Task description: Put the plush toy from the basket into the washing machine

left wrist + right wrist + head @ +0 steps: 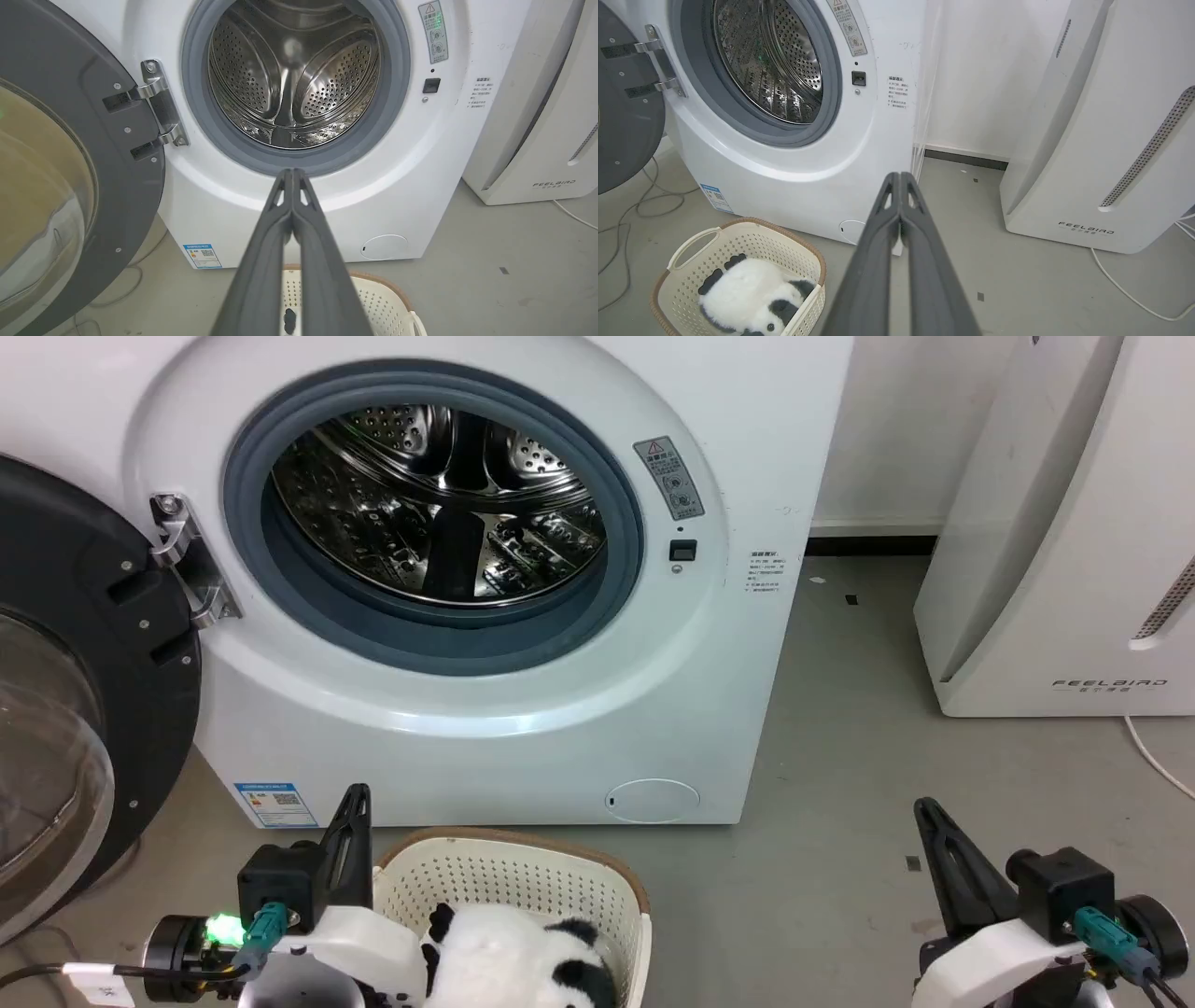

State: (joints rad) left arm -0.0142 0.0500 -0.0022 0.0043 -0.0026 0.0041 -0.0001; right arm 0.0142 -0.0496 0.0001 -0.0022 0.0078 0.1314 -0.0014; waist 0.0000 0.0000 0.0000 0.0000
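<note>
**Left gripper** (292, 174): the two long dark fingers lie pressed together from root to tip, with nothing between them. In the head view it stands just beside the left side of the basket, fingers pointing towards the washer. A green light glows on its wrist housing (224, 926).

**Right gripper** (900, 176): its fingers are likewise together and hold nothing. It sits over bare grey floor (840, 756), well apart from the basket and to its right.

**Fluffy black-and-white plush toy** (747, 291): it lies inside the cream-white perforated plastic basket with the brown rim (752, 247). The white body faces up, the black limbs rest near the basket walls, and no gripper touches it.

**Basket position**: it stands on the floor just in front of the large white front-loading washing machine (467, 728), below the porthole.

**Washing machine**: the black-framed glass door (93, 569) is swung fully open to the left on its metal hinge. The grey gasket (429, 635) rings the opening, and the shiny perforated steel drum (439, 504) shows through it. A blue label (276, 803) sits at the lower left of the front panel.

**Surroundings**: a white appliance lettered FEELBIRD (1055, 523) stands to the right of the washer, with a white cable (1125, 289) on the floor beside it.
</note>
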